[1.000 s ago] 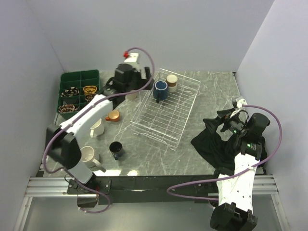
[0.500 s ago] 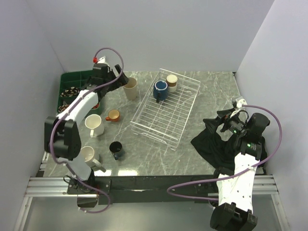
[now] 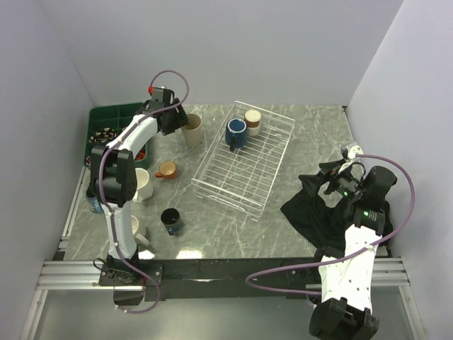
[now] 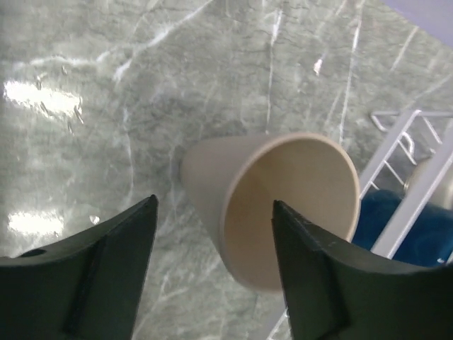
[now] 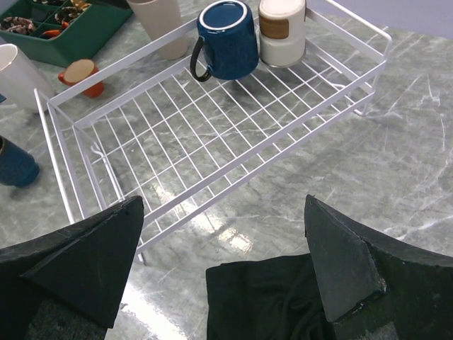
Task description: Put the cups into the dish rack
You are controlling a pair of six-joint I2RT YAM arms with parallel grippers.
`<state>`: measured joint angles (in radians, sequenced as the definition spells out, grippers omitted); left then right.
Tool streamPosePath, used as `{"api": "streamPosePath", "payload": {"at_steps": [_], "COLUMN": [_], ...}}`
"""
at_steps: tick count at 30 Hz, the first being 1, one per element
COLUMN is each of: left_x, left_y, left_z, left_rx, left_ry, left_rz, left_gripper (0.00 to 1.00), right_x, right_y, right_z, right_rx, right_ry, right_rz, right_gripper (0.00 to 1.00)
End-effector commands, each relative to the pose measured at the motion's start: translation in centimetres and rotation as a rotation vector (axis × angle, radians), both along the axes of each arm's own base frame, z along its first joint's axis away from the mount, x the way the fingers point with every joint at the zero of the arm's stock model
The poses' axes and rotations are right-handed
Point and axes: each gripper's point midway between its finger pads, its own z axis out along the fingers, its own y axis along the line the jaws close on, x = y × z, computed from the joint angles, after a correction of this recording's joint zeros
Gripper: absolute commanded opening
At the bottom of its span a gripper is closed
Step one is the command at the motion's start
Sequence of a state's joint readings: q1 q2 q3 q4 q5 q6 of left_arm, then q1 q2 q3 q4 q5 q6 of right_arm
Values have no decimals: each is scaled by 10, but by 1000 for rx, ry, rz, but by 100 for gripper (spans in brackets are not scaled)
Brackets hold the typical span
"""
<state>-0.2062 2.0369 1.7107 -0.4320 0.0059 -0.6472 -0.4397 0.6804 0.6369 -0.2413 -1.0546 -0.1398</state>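
Observation:
The white wire dish rack (image 3: 244,166) lies mid-table and holds a dark blue mug (image 3: 236,132) and a brown-cream cup (image 3: 253,120) at its far end. A tall beige tumbler (image 3: 192,130) stands upright just left of the rack. My left gripper (image 3: 172,120) is open, level with the tumbler on its left; in the left wrist view the tumbler (image 4: 283,205) sits between and just beyond the open gripper (image 4: 214,204). An orange cup (image 3: 167,170), a white mug (image 3: 141,185), a navy cup (image 3: 170,221) and a cream mug (image 3: 131,230) stand on the table. My right gripper (image 3: 329,177) is open and empty over the black cloth.
A dark green compartment tray (image 3: 106,117) sits at the far left behind my left arm. A black cloth (image 3: 311,212) lies right of the rack under my right gripper (image 5: 223,202). The right wrist view shows the rack (image 5: 212,142), blue mug (image 5: 223,39) and cream cup (image 5: 282,28).
My left gripper drew back left off the tumbler toward the green tray, then came back close to the tumbler's left side. The tumbler stands where it was. The right arm has not moved.

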Motion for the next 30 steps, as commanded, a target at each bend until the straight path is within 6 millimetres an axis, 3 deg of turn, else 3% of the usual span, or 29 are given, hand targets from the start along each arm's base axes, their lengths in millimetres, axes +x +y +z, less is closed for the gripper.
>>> {"api": "streamPosePath", "payload": {"at_steps": [1,2,4,8,13,14,16,17,18,20,21,22,23,25,26,28,29,30], "left_x": [15,15,16,15,13,11,6,3,-5,-13,-21,-23,-36,-51,-65,-83,-93,-106], "left_y": [4,2,3,4,5,4,3,2,8,5,11,13,9,12,7,4,1,-5], "left_z": [10,8,5,5,10,22,30,53,47,91,89,104,128,134,155,156,172,167], "left_rx": [30,28,36,26,-50,-75,-153,-187,-222,-294,-319,-336,-367,-416,-439,-475,-488,-532], "left_ry": [-17,-11,-8,-13,-32,-59,-97,-154,-147,-268,-264,-315,-360,-376,-425,-418,-461,-431], "left_rz": [16,6,4,1,-34,-49,-97,-118,-118,-173,-165,-176,-218,-229,-278,-306,-337,-367], "left_gripper": [69,61,54,25,9,4,1,1,1,1,1,1,1,1,1,1,1,1], "right_x": [3,3,3,3,2,2,1,0,-1,-3,-6,-8,-13,-19,-23,-27,-29,-34], "right_y": [-4,-5,-5,-5,-4,-5,-4,-4,-4,-2,0,3,10,18,23,28,33,36], "right_z": [12,12,12,12,13,13,14,13,13,12,11,11,12,10,10,11,13,24], "right_rx": [-30,-31,-31,-32,-34,-36,-46,-52,-56,-85,-83,-95,-86,-90,-90,-127,-144,-156], "right_ry": [-38,-40,-38,-40,-42,-45,-53,-56,-56,-68,-56,-67,-75,-79,-81,-68,-63,-42], "right_rz": [-12,-14,-14,-12,-13,-15,-12,-10,-6,19,34,62,111,181,219,268,300,312], "right_gripper": [100,100,100,100,100,100,100,100,100,100,100,100,100,100,100,100,100,100]}}
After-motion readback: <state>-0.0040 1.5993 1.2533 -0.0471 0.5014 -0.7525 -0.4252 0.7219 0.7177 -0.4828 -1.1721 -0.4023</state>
